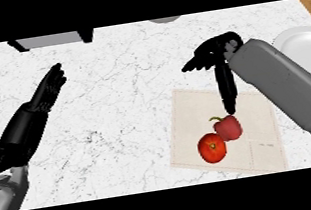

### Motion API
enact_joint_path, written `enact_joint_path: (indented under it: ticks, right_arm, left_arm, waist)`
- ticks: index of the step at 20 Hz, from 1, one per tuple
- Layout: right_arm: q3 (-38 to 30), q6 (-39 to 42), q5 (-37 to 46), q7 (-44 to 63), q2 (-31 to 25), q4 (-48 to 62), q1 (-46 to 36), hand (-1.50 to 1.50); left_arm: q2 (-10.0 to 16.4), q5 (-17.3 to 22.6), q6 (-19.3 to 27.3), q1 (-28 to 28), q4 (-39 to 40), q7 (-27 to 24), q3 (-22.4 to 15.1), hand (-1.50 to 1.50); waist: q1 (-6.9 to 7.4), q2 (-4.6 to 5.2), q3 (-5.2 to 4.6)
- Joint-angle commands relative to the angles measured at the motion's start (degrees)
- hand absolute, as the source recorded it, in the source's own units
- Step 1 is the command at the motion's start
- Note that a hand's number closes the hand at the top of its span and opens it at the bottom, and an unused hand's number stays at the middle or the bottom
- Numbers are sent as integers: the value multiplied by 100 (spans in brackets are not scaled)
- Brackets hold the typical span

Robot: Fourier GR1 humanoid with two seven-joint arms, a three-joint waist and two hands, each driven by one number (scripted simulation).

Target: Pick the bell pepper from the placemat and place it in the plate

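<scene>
Lying just beside the right robot hand (218,56): bell pepper (227,128).

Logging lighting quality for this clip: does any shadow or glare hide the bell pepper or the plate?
Head view: even light on the counter, no glare on the bell pepper or the plate. Head view: no shadow covers the pepper on the placemat. Head view: the right forearm and the picture's edge, not shadow, hide part of the plate.

Bright, even light washes the white counter (120,147) from edge to edge; shadows look very faint, perhaps cast from overhead.
</scene>
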Motion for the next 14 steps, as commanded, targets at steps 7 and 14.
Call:
enact_joint_path:
  ticks: [7, 14]
  right_arm:
    - [-459, 376, 473, 224, 241, 1089, -543, -150]
    - [-435, 723, 814, -310, 424, 1541, -555, -150]
  left_arm:
    - [-177, -223, -258, 252, -221, 5, 294, 0]
    - [-457, -399, -506, -10, 338, -134, 339, 0]
  waist:
    - [53, 18, 5]
    - [38, 39, 5]
